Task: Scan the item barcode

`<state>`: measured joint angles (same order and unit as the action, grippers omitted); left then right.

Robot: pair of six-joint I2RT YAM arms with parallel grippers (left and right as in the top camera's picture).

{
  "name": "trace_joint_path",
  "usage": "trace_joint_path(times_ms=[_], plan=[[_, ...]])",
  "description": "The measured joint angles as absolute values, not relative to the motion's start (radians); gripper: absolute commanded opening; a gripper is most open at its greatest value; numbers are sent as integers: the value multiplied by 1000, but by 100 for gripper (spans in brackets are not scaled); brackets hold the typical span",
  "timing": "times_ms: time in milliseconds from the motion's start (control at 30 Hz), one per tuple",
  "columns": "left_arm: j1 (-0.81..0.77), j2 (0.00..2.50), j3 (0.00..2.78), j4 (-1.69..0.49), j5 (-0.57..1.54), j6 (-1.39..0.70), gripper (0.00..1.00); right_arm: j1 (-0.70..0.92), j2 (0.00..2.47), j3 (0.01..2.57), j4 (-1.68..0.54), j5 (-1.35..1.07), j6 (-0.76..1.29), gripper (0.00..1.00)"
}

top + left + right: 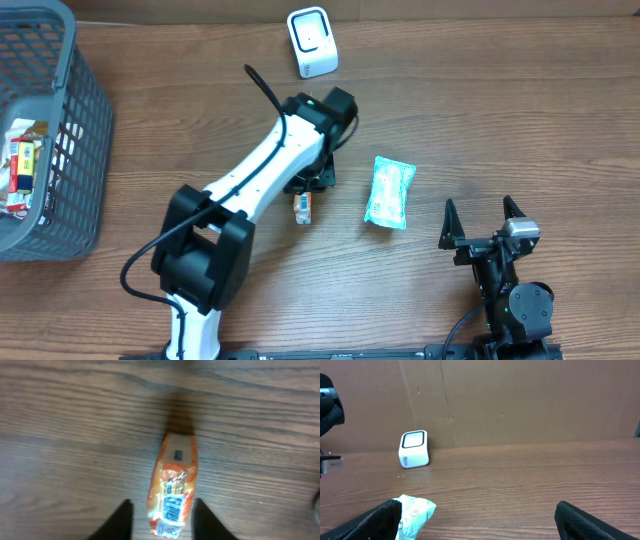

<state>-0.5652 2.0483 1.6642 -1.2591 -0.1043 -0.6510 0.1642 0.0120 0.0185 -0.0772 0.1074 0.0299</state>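
A small orange snack packet [172, 490] lies flat on the wooden table, its white barcode label facing up near my left wrist camera. My left gripper [163, 505] hangs over it with one dark finger on each side. A narrow gap shows on the left side, and the packet rests on the table. From overhead the orange packet [302, 208] pokes out just below the left gripper [312, 182]. The white barcode scanner [312, 42] stands at the table's far edge, and in the right wrist view the scanner [414, 449] faces forward. My right gripper [480, 215] stands wide open and empty at the front right.
A pale green packet [389, 192] lies between the two arms, and that green packet [415, 510] sits beside the right gripper's left finger. A grey basket [70, 130] holding several packaged items stands at the left edge. A cardboard wall [520, 400] backs the table.
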Motion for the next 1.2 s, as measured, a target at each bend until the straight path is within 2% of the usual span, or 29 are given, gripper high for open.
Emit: trace_joint_path(times_ms=[167,300,533,800,933,1133,1200], plan=[[-548,2048,1662,-1253,-49,-579,19,164,12,19,-76,107,30,100],[-550,2048,1662,-1248,-31,-546,26,164,12,19,-76,107,30,100],[-550,2048,1655,-1245,-25,-516,29,164,12,19,-76,107,30,100],[-550,2048,1535,-1138,-22,-513,37,164,12,19,-76,107,30,100],[-550,2048,1476,-1061,-4,-512,35,164,12,19,-76,107,30,100],[-550,2048,1450,-1035,13,-513,24,164,12,19,-77,107,30,100],[-550,2048,1449,-1032,16,-512,26,164,12,19,-76,107,30,100]])
